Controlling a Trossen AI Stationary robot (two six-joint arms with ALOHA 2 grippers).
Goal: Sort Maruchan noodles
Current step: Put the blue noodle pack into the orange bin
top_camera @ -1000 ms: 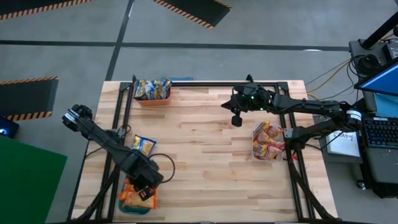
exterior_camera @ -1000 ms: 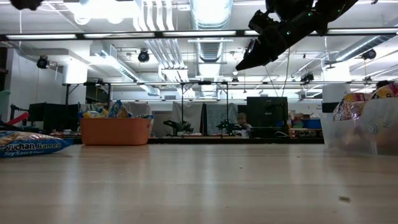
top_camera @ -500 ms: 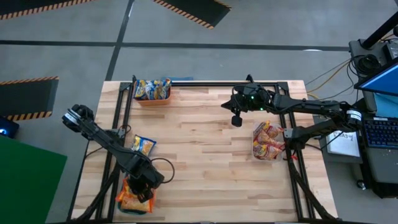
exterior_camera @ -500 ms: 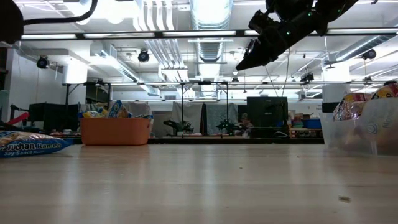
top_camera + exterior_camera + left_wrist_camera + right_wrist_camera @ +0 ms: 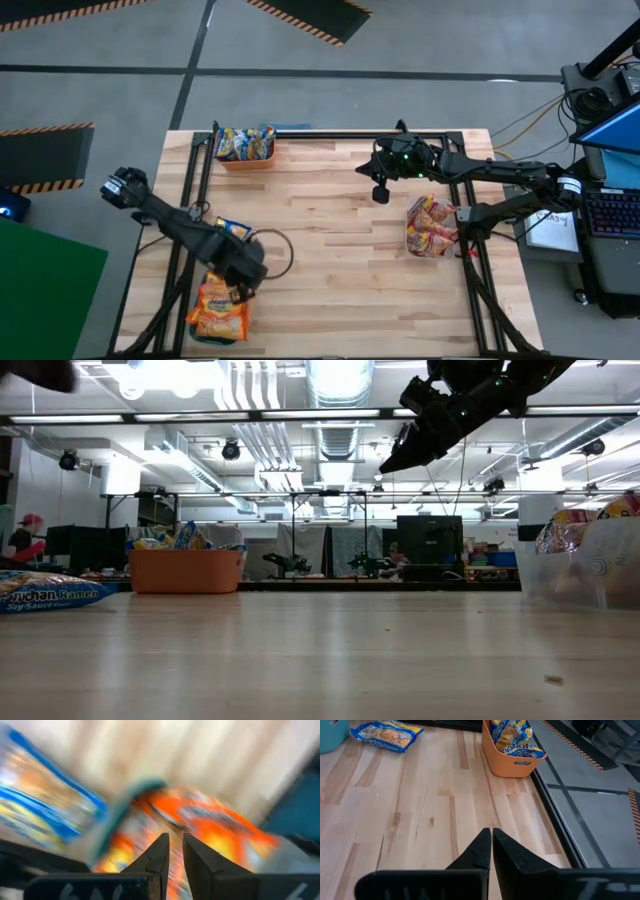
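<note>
Noodles: one blue-and-yellow packet (image 5: 232, 232) lies loose on the table just beside the left tool (image 5: 243, 290), which hangs nearly pressed together, holding an orange packet, near the teal bin (image 5: 218, 335).

Both arms are dark, nearly black, built of slim tube links joined by thicker round joints. The left arm (image 5: 180, 225) has a round grey-faced joint near the tabletop's left edge and a thin black cable looping in a ring beside its wrist. The right arm (image 5: 470, 170) carries small green lights on its wrist block (they also show in the low view) and a pale band near its base at the right edge. Each gripper's fingers (image 5: 482, 851) are matte black tapered wedges; pale, unreadable markings sit on the left gripper's bar (image 5: 95, 890).
</note>
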